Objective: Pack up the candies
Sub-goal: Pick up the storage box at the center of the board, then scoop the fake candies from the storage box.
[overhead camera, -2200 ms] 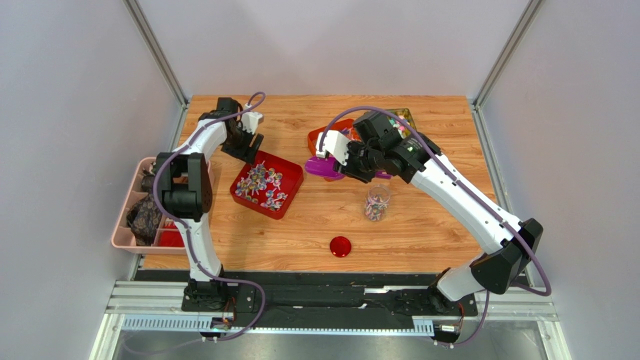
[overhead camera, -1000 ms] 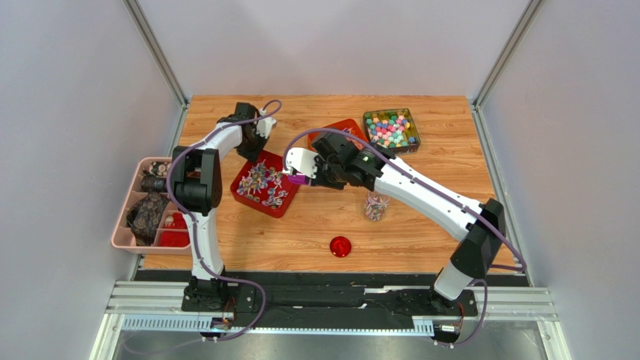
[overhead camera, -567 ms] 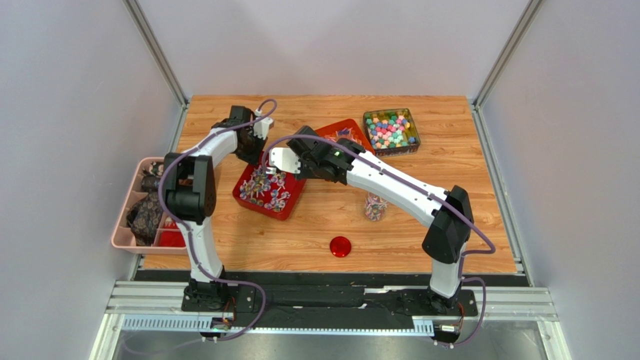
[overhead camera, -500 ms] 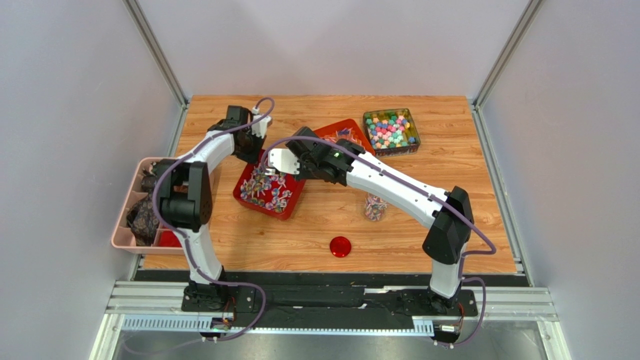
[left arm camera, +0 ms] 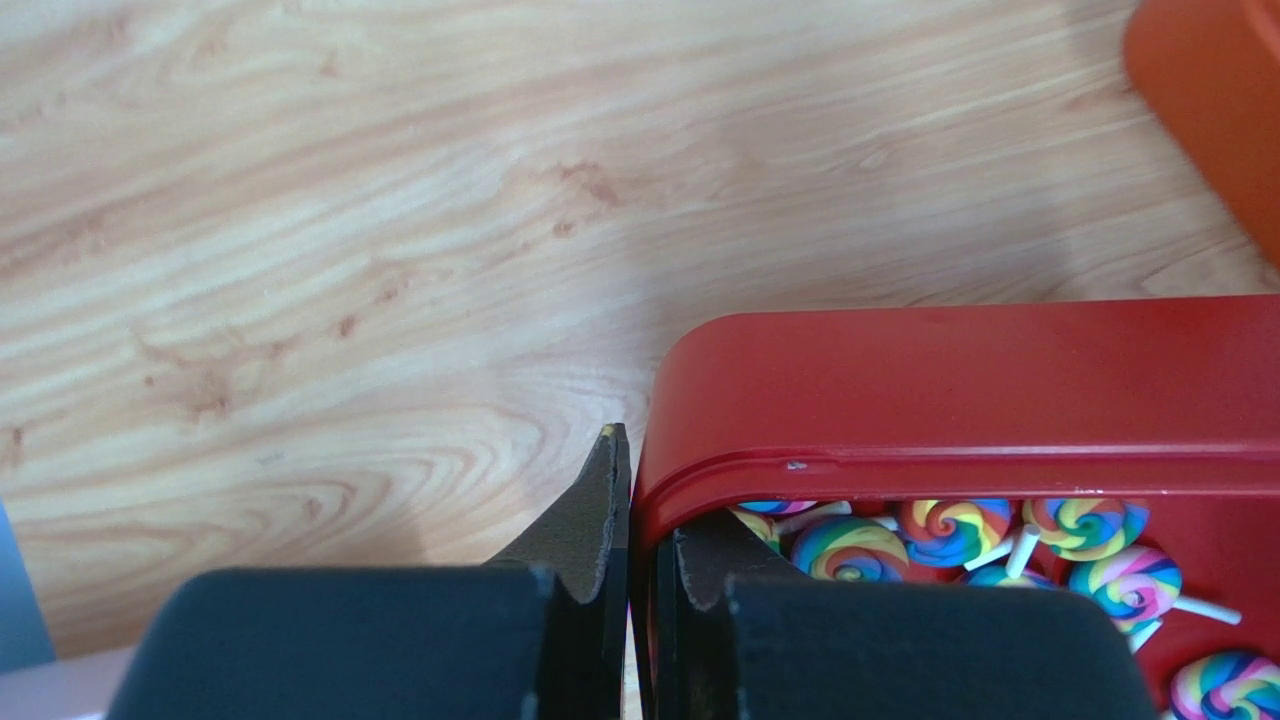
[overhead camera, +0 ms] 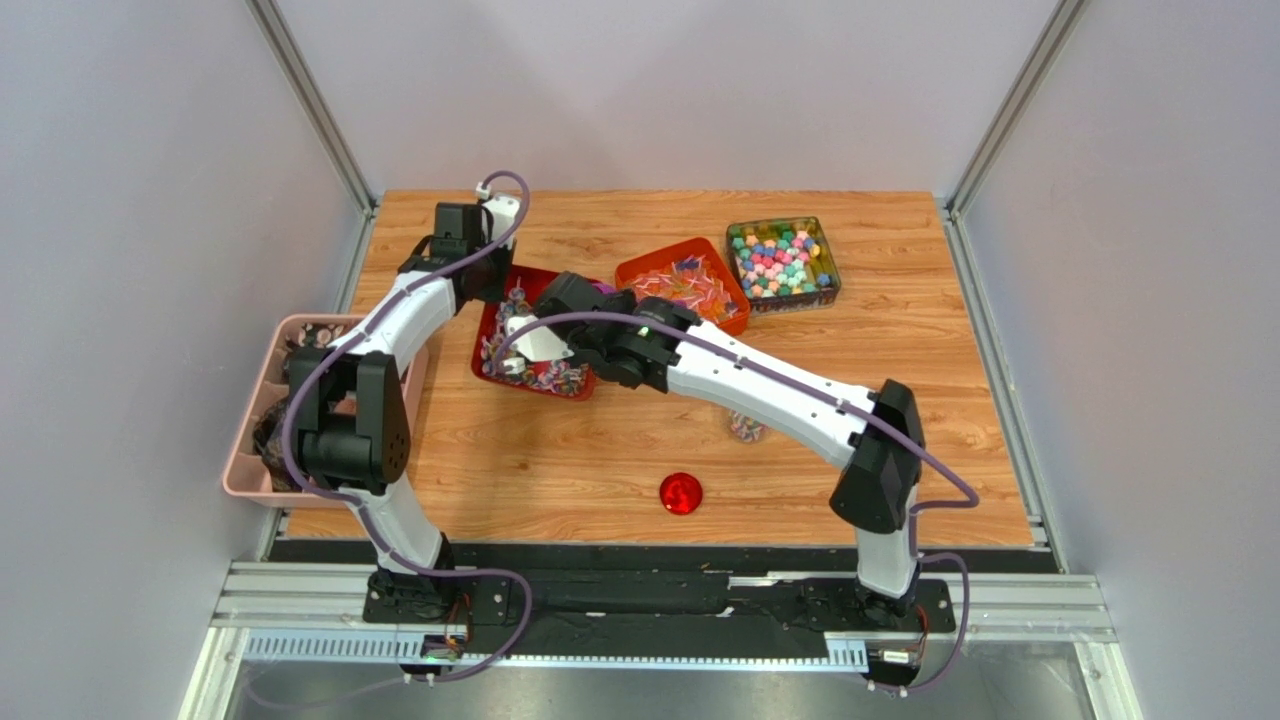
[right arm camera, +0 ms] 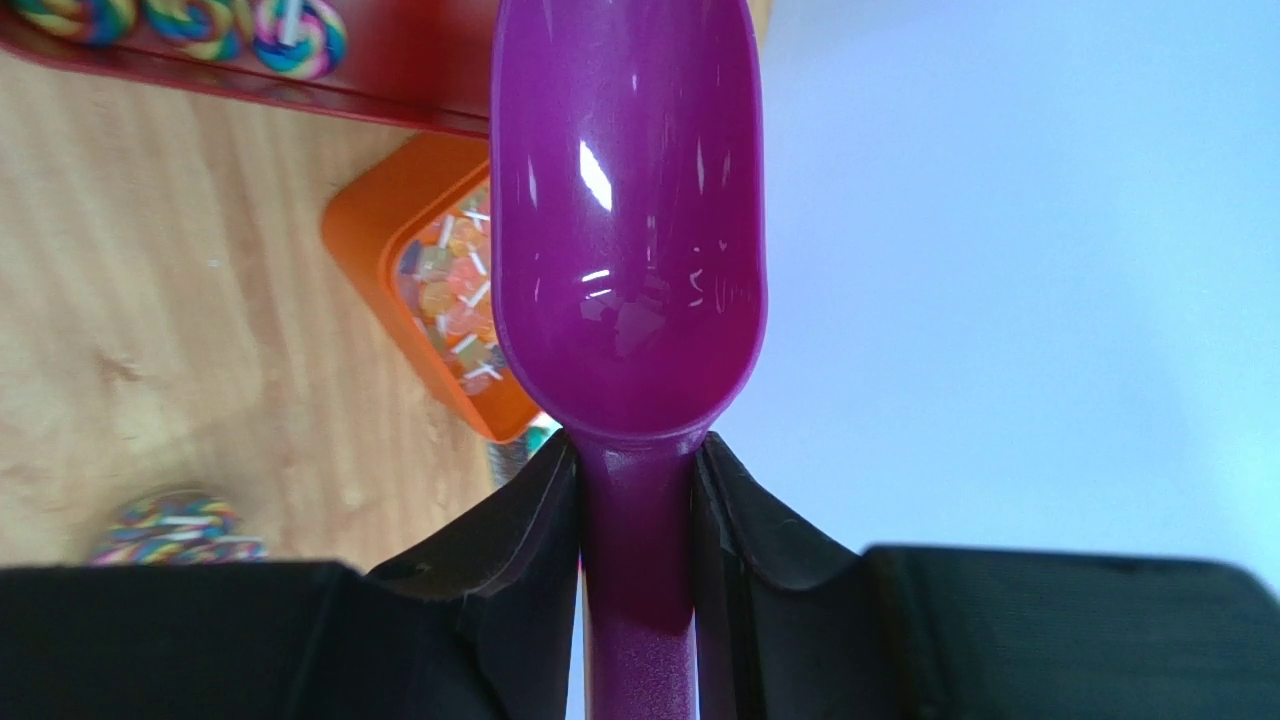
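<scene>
Right arm (overhead camera: 751, 383) reaches left, fingers (right arm camera: 526, 525) clamping purple scoop (right arm camera: 631, 225).

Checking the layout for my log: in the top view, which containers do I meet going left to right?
In order: pink plastic compartment tray → red square tray of swirl lollipops → orange square tray of wrapped candies → square metal tin of mixed-colour candy balls.

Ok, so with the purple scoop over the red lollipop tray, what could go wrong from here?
The left gripper pinches the red plastic tray by one wall near a corner; a scoop push might tilt it and spill the swirl lollipops.
The purple plastic scoop in the right gripper is empty; stick lollipops could overhang and drop.
The right arm reaches across above the clear jar; returning low might topple it.
</scene>
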